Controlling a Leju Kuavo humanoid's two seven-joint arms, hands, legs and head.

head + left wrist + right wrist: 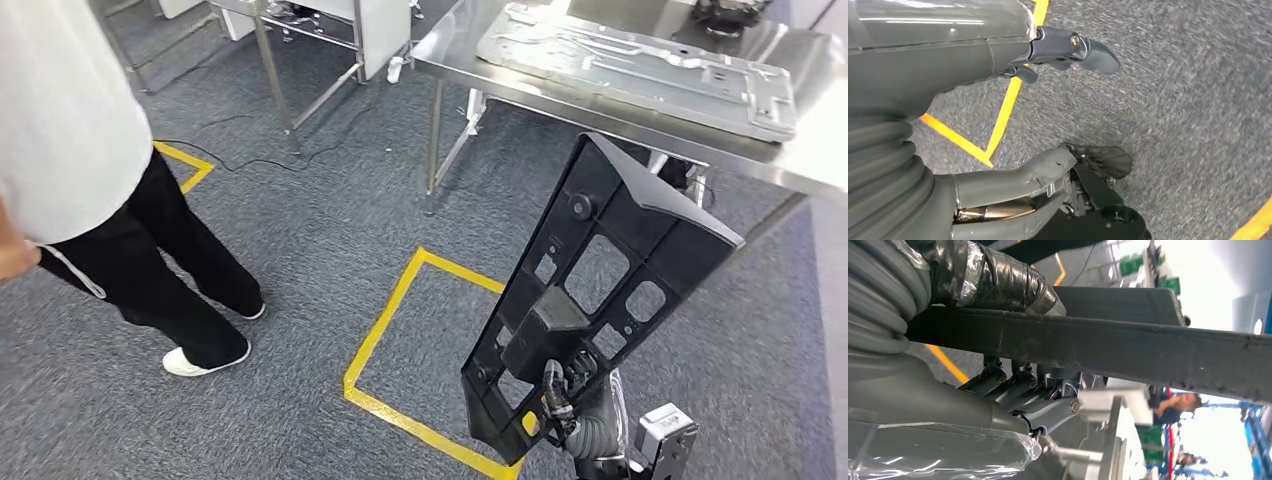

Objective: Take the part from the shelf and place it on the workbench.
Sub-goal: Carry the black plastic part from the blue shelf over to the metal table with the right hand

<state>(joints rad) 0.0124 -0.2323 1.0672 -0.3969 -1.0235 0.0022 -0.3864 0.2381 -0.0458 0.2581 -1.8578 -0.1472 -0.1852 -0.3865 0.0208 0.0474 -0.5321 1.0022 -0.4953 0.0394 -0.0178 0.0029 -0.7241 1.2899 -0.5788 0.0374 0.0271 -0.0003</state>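
Gripping the lower end of a black plastic panel (600, 290), the right hand (560, 392) holds it tilted above the grey carpet (330, 230), just short of the steel workbench (620, 110). On that workbench lies a flat grey metal plate (640, 65). No readable writing shows. Near the yellow floor tape (385, 330), the left hand (1068, 50) hangs with fingers apart, holding nothing. A person (90, 160) stands well left of the workbench.

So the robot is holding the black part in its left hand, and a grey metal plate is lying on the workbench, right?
Not quite. The black part is in the right hand, as the head view shows; the right wrist view has that hand's fingers closed on it. The left hand holds nothing. The grey metal plate does lie on the workbench.
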